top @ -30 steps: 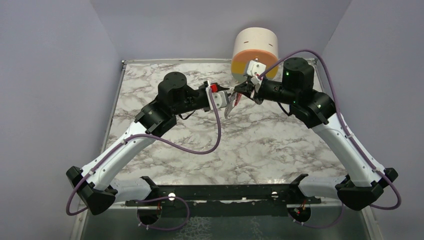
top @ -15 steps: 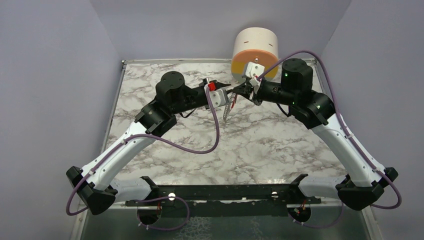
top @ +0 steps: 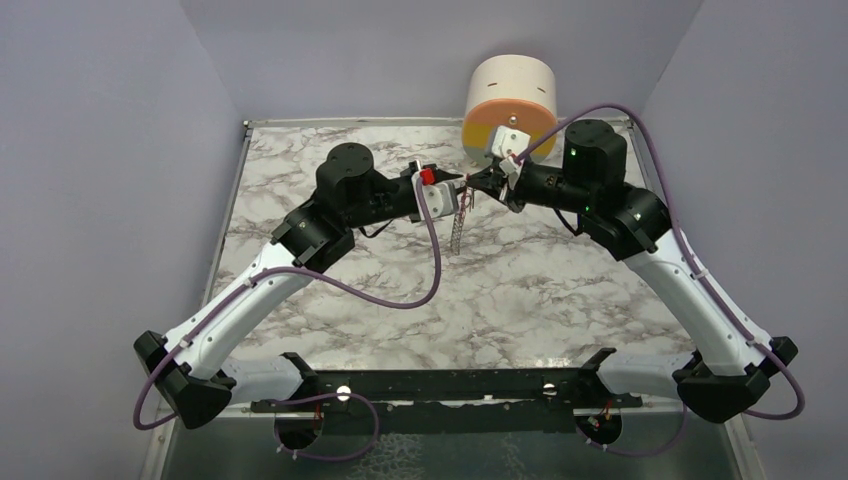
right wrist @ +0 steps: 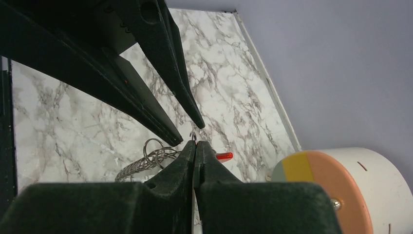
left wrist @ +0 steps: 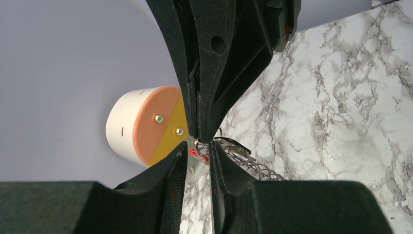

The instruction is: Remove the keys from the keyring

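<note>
Right wrist view is the clearest one: the right gripper (right wrist: 195, 142) has its fingers pressed flat together, and a tiny bit of wire pokes out right at the tips, so it's pinching a thin wire ring. The red piece (right wrist: 224, 156) sticks out on one side of those fingers. The keyring (right wrist: 153, 145) and the silvery chain strip (right wrist: 139, 165) sit on the other side, with the ring at the head of the strip. The left gripper (left wrist: 198, 146) has its fingers apart, straddling the red bit; can't tell if they actually touch it. From the top camera the two grippers meet nose to nose above the marble table (top: 560, 290), just in front of a cream cylinder (top: 510, 100), and the strip dangles straight down, clear of the surface.
</note>
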Robot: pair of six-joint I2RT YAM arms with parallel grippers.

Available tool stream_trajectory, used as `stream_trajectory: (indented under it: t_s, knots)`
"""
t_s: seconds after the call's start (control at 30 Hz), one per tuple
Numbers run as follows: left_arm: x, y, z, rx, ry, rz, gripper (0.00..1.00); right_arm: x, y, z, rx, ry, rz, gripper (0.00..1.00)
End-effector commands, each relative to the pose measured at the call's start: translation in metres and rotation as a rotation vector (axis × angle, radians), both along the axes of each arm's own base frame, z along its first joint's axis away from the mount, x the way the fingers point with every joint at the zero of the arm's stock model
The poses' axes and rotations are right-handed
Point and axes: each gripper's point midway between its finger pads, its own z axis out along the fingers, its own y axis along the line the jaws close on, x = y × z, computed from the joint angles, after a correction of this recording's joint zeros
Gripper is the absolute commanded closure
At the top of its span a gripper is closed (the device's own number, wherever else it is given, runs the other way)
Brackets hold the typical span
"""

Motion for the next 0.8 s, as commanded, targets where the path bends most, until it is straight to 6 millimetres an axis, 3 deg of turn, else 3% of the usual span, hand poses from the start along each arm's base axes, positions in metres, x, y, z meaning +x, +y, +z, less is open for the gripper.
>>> stream_trajectory:
  t_s: [0.0,0.77]
  knots:
    - [-0.004,-0.003,-0.007,0.018,0.006,-0.036,0.75,-0.001,-0.003,0.017,0.037,-0.059,-0.017,0.99]
    - [0.006,-0.007,-0.006,0.001,-0.011,-0.017,0.81,-0.009,0.002,0.014,0.038,-0.052,0.021,0.99]
